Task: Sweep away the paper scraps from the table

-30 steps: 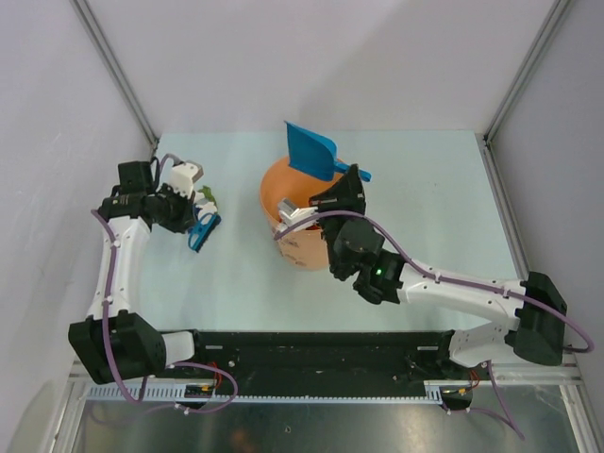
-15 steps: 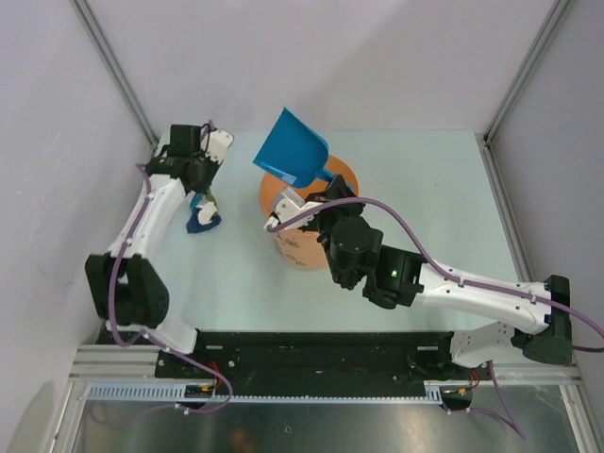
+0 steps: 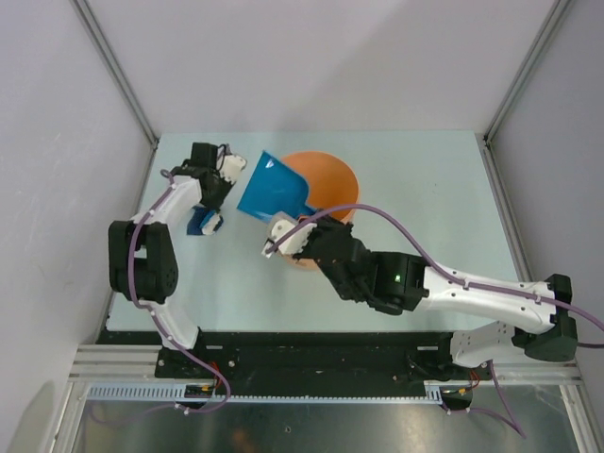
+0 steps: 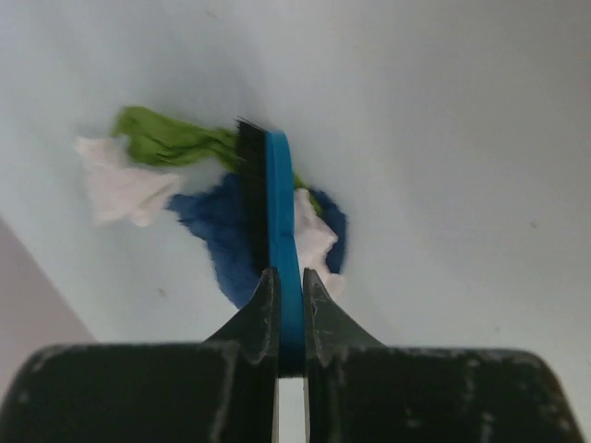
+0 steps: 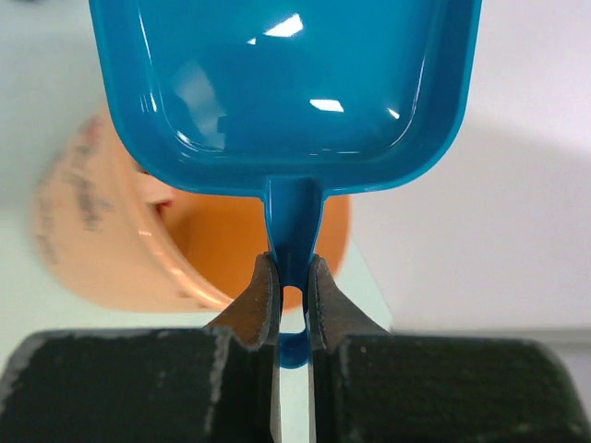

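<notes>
**Left wrist view.** Your left fingers (image 4: 262, 314) are clenching the blue brush (image 4: 280, 231) edge-on, so you are seeing only its thin spine and a strip of black bristles. Its handle end is disappearing between the finger bases. The paper scraps (image 4: 217, 231) are lying on the pale bench (image 4: 443, 138) under and just beside the brush head. A green one and a white one are lying to the left, a dark blue one beneath, and another white one is showing only partly behind the brush. You cannot tell whether the bristles are touching them.

**Top view.** The left wrist is covering only some of the scraps.

**Right wrist view.** Your right fingers (image 5: 265, 305) are gripping the handle of the blue dustpan (image 5: 286, 83), whose front lip is running out of frame at the top edge. The pan is hiding much of the orange bucket (image 5: 111, 249) behind it, and the bucket's printing is blurring beyond reading.
</notes>
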Robot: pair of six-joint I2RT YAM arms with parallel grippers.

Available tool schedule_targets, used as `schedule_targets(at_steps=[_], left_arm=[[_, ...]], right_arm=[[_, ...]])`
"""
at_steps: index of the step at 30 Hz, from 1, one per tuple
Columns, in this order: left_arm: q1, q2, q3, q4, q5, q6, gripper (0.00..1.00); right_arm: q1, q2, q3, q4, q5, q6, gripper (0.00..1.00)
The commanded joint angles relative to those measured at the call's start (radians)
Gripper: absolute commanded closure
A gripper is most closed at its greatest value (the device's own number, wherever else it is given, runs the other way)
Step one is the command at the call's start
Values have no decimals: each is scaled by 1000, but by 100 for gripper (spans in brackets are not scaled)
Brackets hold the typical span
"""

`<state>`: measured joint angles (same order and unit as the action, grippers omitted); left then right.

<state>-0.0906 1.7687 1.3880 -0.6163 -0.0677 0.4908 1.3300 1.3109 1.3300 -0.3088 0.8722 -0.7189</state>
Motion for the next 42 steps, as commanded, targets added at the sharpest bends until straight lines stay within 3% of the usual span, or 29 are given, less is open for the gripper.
schedule_targets(at_steps=[1,5,6,13,17,23,31,36,42], left_arm=[[35,-75,-128,-8,156,26,100],[87,-223,-260,-26,261,64,100],[88,-248,-311,-34,281,74,100],[181,-495,-466,-169,407,149,100],[186,-626,-466,-203,422,115,100],[186,-744,-382,-230,395,20,100],[186,-732,-434,-272,282,26,100],[184,-687,-474,-290,341,22,100],[173,-680,-455,-365,471,64,100]], right_arm=[[110,17,139,-166,-145,159,100],[143,68,189,-314,-459,257,100],[152,71,178,-329,-598,250,100],[149,165,123,-400,-855,262,100],[68,280,132,-383,-961,402,100],[-52,467,225,-466,-937,591,100],[-71,654,339,-578,-780,734,100],[-75,796,449,-641,-707,753,100],[-87,857,503,-586,-699,740,100]])
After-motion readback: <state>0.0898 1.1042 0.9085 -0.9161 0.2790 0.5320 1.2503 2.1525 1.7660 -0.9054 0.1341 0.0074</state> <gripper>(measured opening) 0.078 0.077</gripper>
